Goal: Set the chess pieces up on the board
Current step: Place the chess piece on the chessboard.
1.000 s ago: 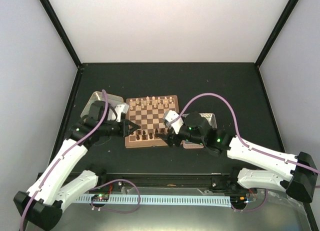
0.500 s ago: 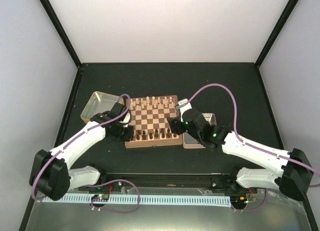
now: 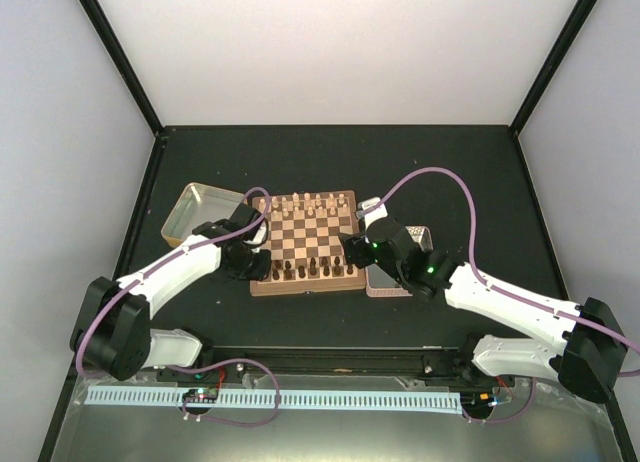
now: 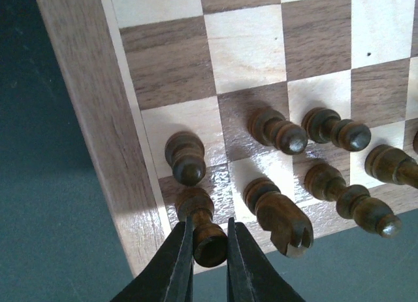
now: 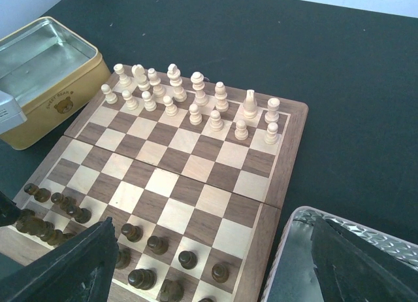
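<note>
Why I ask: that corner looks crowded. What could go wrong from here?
1. The left gripper is shut on a dark piece at the corner square; opening could push a finger into the notched piece close beside it.
2. That square lies at the edge of the board, so a tilted release might topple the piece off.
3. The open right gripper hovers over other dark pieces; a move could knock them.
</note>
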